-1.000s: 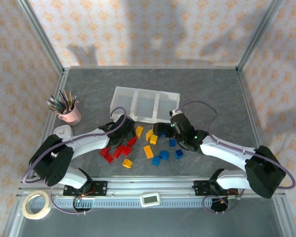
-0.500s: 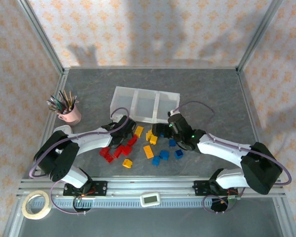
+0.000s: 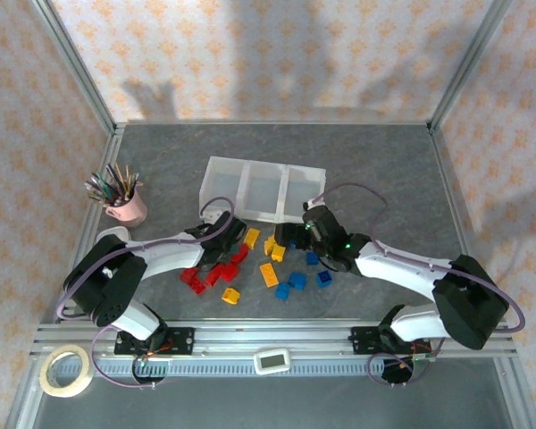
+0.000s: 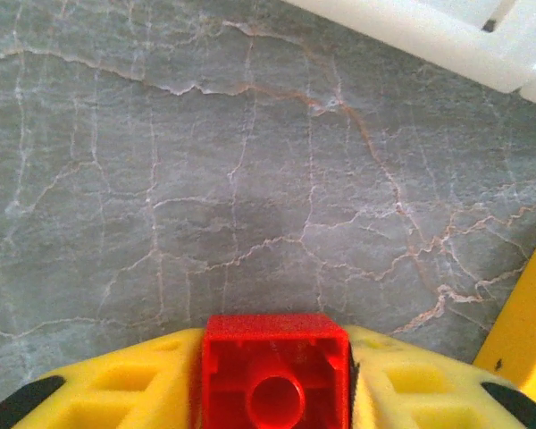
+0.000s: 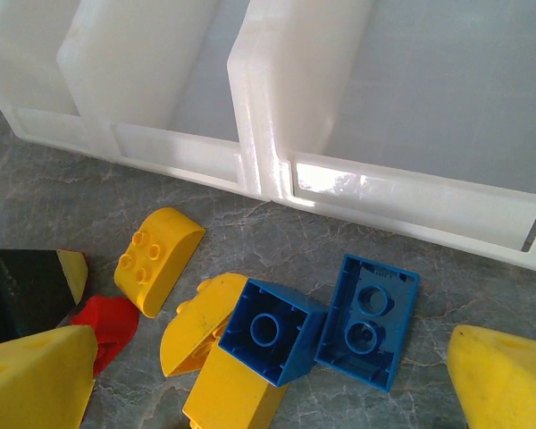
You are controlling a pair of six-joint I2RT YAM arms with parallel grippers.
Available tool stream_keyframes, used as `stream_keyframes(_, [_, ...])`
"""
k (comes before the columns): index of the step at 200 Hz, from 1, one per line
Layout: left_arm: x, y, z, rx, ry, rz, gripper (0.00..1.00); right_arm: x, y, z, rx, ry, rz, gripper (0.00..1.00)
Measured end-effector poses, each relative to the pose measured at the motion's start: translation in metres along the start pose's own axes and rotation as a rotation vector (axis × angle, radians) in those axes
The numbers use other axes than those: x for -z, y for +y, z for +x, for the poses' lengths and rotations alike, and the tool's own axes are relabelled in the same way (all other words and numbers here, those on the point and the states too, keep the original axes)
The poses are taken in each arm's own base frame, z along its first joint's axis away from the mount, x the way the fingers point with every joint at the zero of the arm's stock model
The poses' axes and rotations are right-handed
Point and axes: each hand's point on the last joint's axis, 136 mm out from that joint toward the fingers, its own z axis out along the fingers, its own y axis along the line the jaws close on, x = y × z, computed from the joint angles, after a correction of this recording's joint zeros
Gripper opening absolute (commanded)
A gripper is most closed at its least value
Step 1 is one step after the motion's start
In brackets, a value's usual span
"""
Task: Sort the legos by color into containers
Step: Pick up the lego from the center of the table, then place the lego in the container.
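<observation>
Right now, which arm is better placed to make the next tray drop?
Left. The left gripper grips a red brick, with the tray wall just ahead. The right gripper hangs open over blue bricks, holding nothing.

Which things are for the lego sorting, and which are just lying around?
For the job: the legos, red, yellow and blue; the red lego in the left gripper; the white tray with three compartments.
Just lying about: the pink cup of pencils; the tape roll; a small white gadget.
</observation>
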Motion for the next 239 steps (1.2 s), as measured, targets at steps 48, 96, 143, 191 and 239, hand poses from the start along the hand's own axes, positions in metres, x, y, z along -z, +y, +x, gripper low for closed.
stream_keyframes(48, [0.001,0.0,-0.001,0.001,-0.005,0.002,0.27,0.001,0.003,-0.004,-0.003,-0.008,-0.006,1.0])
stream_keyframes(96, [0.03,-0.003,-0.027,0.012,-0.086,0.027,0.23,0.006,0.017,-0.024,-0.016,-0.048,-0.031,1.0])
stream_keyframes(143, [0.067,-0.011,-0.097,0.062,-0.242,0.076,0.23,0.008,0.028,-0.051,-0.04,-0.116,-0.028,1.0])
stream_keyframes(191, [0.062,-0.019,-0.164,0.04,-0.305,0.036,0.23,0.004,0.025,-0.062,-0.05,-0.158,0.012,1.0])
stream_keyframes(239, [0.013,-0.022,-0.201,-0.009,-0.265,-0.025,0.24,0.004,0.024,-0.069,-0.048,-0.188,0.02,1.0])
